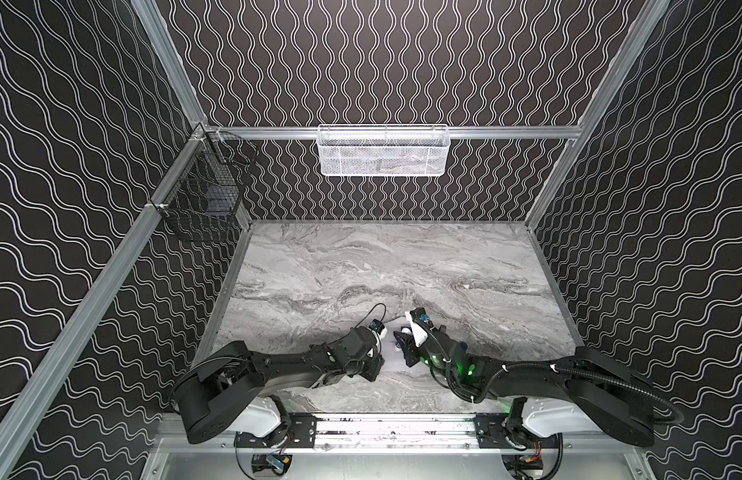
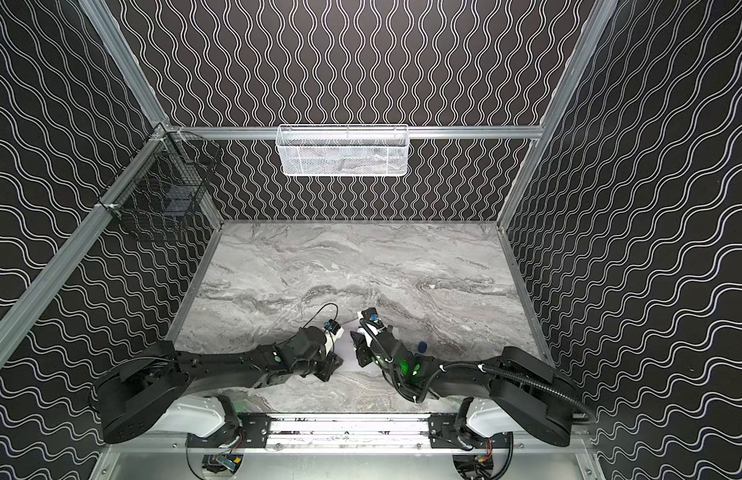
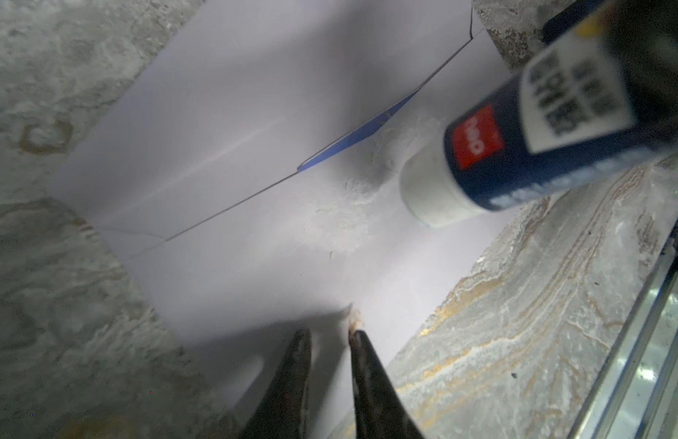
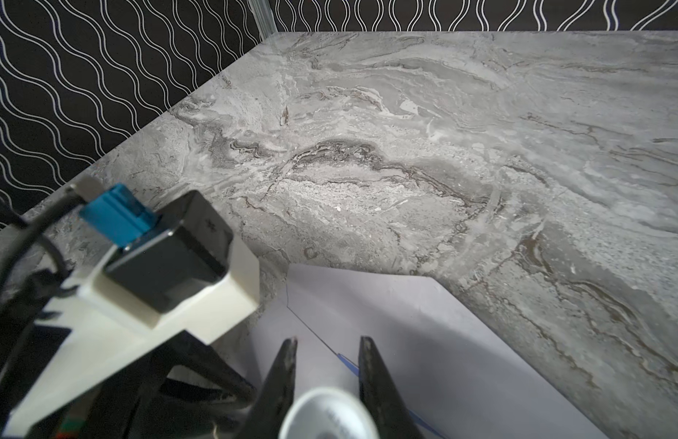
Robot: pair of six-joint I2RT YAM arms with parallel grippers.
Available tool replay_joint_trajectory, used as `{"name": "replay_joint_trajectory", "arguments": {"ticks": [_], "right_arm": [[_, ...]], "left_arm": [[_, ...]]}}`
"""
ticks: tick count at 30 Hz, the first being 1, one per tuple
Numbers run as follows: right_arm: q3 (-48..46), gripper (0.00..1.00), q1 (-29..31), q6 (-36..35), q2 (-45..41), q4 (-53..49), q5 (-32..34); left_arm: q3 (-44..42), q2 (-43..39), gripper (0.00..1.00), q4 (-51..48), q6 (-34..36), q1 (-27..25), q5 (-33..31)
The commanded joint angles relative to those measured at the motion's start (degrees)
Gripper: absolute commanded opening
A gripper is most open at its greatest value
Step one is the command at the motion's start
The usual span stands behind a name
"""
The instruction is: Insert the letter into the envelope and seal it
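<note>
Now, your right gripper [image 4: 328, 339] is clamped on the glue stick [image 3: 520, 144]. Its jaws are closed against the barrel, and the white tip reaches out past them and over the pocket's face. I'd say you hold it at that slant so the tip can drag across the pocket's outer face. A rough white smear [image 3: 349, 205] sits just beside the tip, so glue is down on that patch.

The envelope [image 3: 216, 114] lies flat on the table [image 3: 501, 342] between your two sets of jaws. It is open, with the flap's point toward the back of the table. The letter [image 3: 352, 140] is inside the pocket. Only a sliver of its blue edge shows at the mouth, just beyond the glue tip.

Your left gripper [image 3: 330, 336] sits over the pocket side, jaws narrowly apart, with nothing I can see between them. The pocket's face lies just ahead of the fingertips. Whether the tips press on the paper, I cannot tell. My guess is that the gripper waits there either to pin the envelope against the stick's drag or to help with the fold.

Insertion looks done, and gluing and folding the flap remain. Watch that blue sliver, because glue straying past the mouth could stick the letter to the flap.
</note>
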Motion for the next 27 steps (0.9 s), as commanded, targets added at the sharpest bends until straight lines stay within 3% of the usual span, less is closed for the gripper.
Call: {"name": "replay_joint_trajectory", "arguments": {"ticks": [1, 12, 27], "right_arm": [[1.3, 0.0, 0.4, -1.7, 1.4, 2.8, -0.4], [1.2, 0.0, 2.4, -4.3, 8.0, -1.2, 6.0], [-5.0, 0.0, -2.0, -3.4, -0.6, -8.1, 12.5]], "left_arm": [[-1.6, -0.9, 0.24, -0.1, -1.5, 0.1, 0.1], [-4.8, 0.5, 0.23, 2.4, -5.3, 0.1, 1.0], [-5.8, 1.4, 0.19, 2.6, -7.3, 0.1, 1.1]]}}
